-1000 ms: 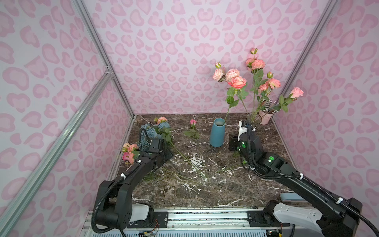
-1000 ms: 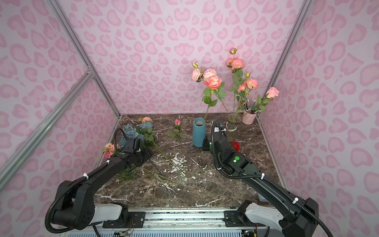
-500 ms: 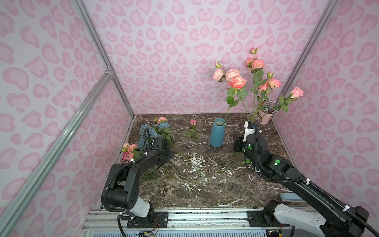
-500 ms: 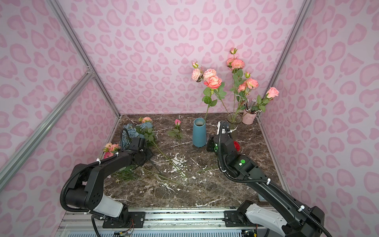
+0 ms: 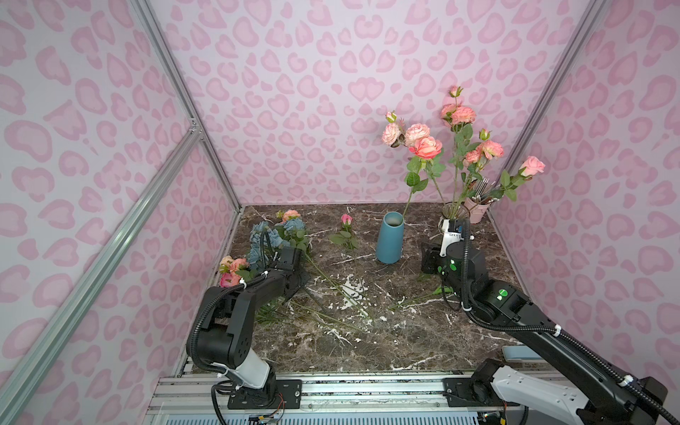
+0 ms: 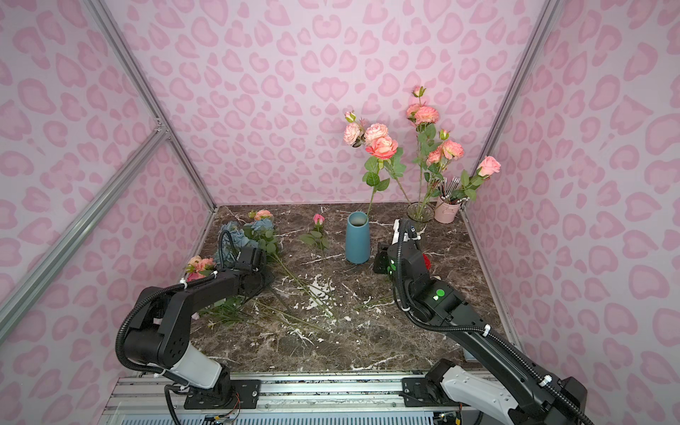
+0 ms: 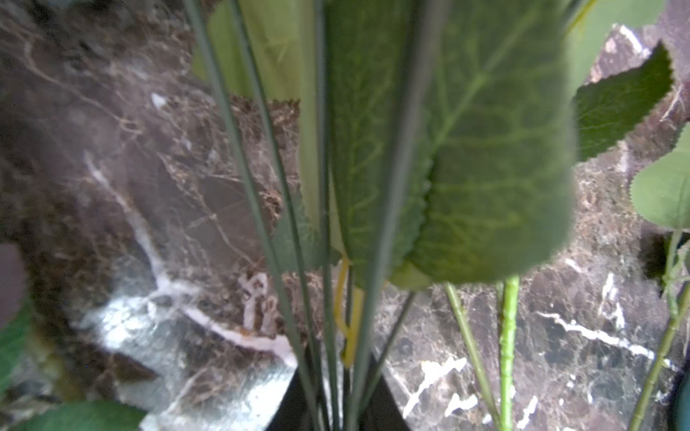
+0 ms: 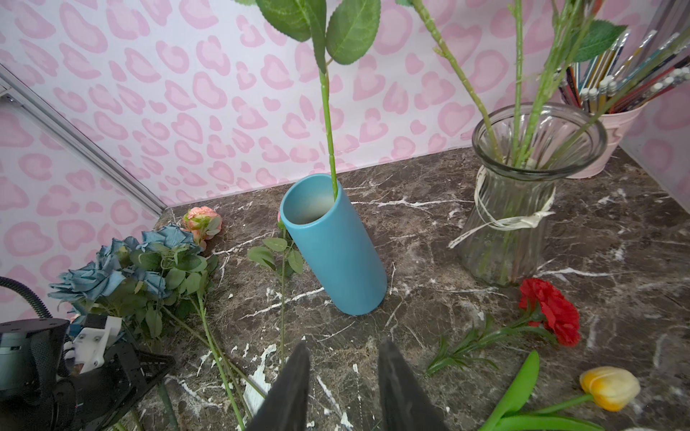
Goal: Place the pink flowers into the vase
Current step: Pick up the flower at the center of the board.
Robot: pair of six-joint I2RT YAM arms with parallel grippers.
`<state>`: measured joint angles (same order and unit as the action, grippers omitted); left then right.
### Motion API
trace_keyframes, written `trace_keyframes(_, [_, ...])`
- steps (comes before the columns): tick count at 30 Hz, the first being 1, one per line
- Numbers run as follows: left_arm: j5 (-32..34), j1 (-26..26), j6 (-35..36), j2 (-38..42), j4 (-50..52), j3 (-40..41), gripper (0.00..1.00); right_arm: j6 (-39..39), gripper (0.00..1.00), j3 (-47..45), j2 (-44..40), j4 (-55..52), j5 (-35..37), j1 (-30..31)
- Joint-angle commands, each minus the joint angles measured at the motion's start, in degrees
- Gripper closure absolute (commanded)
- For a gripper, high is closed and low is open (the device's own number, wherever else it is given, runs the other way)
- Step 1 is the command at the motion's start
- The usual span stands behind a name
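Observation:
Several pink flowers (image 5: 425, 147) stand on long stems in a clear glass vase (image 5: 455, 211) at the back right, and one stem leans in the blue vase (image 5: 390, 239). More pink flowers (image 5: 232, 266) lie at the left wall, and a pink bud (image 5: 346, 219) lies mid-back. My left gripper (image 7: 336, 373) is low on the marble, shut on a bundle of thin green stems (image 7: 325, 224); big leaves hide the blooms they carry. My right gripper (image 8: 343, 349) is open and empty, just in front of the blue vase (image 8: 336, 253) and left of the glass vase (image 8: 511, 224).
A dusty-blue flower bunch (image 5: 265, 235) lies beside the left wrist. A red bloom (image 8: 552, 309) and a yellow tulip (image 8: 608, 388) lie beside the right gripper. A pink pencil cup (image 5: 476, 209) stands in the back right corner. Loose stems (image 5: 331, 287) cross the marble.
My left gripper's jaws have closed on the stems and that arm's elbow has drawn back. The right gripper has shifted slightly right, still open.

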<state>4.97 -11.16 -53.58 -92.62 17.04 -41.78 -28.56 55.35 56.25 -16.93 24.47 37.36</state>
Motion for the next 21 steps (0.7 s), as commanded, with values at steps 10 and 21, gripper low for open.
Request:
trace_keyframes(10, [11.0,-7.1,-5.8,8.5,1.5,-4.4,0.96,-0.8,0.65,-0.6,-1.9,-0.6,0.8,-0.1])
trace_keyframes(21, [17.3,-15.9,-1.6,4.9,6.2,-20.9,0.97,-0.5,0.64,-0.7,-3.2,-1.0,1.1,-1.1])
